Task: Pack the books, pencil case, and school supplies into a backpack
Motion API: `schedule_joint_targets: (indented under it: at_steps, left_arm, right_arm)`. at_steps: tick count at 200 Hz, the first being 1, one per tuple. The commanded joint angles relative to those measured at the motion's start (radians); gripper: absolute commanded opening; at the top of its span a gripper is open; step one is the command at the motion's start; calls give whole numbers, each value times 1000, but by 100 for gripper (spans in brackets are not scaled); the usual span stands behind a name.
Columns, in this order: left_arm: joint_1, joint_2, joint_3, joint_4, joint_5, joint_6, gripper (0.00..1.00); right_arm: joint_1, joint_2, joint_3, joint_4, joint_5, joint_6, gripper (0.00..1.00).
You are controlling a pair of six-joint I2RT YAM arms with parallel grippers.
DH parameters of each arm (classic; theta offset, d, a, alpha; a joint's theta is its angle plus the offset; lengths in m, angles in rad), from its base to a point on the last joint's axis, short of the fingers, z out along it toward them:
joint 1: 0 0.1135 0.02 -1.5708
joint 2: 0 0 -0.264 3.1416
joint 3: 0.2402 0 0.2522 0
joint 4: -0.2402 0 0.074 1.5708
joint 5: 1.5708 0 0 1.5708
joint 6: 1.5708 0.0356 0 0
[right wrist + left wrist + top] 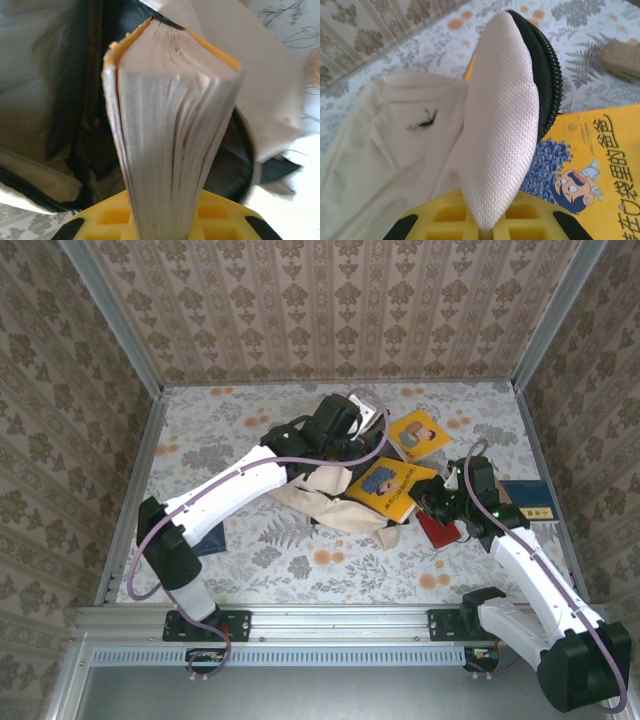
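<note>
left gripper [485,229] pinches the bag [390,150]; right gripper [160,226] clamps the book [167,130]. best hold the mouth wide; feed it in straight, spine first.

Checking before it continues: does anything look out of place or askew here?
The yellow book in the right hand, aimed at the backpack, is pinched by its page edge, so the pages gape unevenly. Nothing looks spilled.
</note>
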Motion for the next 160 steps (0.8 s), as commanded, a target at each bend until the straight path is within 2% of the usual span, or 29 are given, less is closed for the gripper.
schedule_joint_targets:
  at_steps: [1, 39, 76, 102, 160]
  left_arm:
    - [-6, -26, -17, 99, -55, 47, 9]
    - [-4, -49, -38, 111, -66, 56, 9]
    - [20, -89, -71, 121, -84, 43, 9]
    - [83, -148, -113, 112, -24, 12, 10]
    - [277, -262, -231, 127, 113, -3, 10]
  right_arm:
    - [32, 0, 14, 246, 1, 97, 11]
    - [114, 119, 26, 384, 104, 148, 11]
    - [230, 343, 117, 583, 204, 157, 11]
    - [274, 524, 219, 722, 216, 209, 12]
    - [416, 865, 504, 796, 416, 247, 13]
